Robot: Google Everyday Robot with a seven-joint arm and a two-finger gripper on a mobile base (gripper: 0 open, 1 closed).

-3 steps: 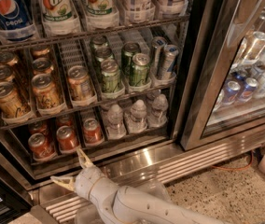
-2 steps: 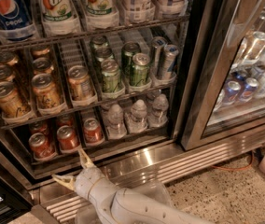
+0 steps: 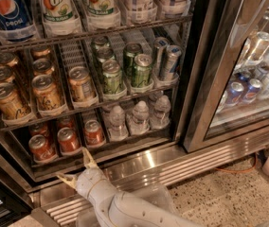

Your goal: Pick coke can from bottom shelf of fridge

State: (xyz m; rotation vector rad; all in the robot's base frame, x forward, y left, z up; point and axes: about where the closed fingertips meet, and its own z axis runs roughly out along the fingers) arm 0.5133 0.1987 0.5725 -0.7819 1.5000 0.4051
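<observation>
The fridge (image 3: 205,79) stands open, its dark interior full of drinks. On the bottom shelf (image 3: 139,142) several red coke cans (image 3: 68,140) stand in clear lane trays at the left, with small clear water bottles (image 3: 139,117) to their right. My gripper (image 3: 76,168) is low in front of the shelf, just below and in front of the red cans. Its two pale fingers (image 3: 88,157) are spread apart and hold nothing. It touches no can.
The rack above holds orange-gold cans (image 3: 44,91) and green cans (image 3: 112,77). The top rack has large bottles (image 3: 9,8). A steel sill (image 3: 153,162) runs below the shelf. A closed glass door (image 3: 253,70) is at the right. Speckled floor (image 3: 219,197) lies in front.
The gripper has stayed almost still, shifting only slightly; cans and bottles have not moved.
</observation>
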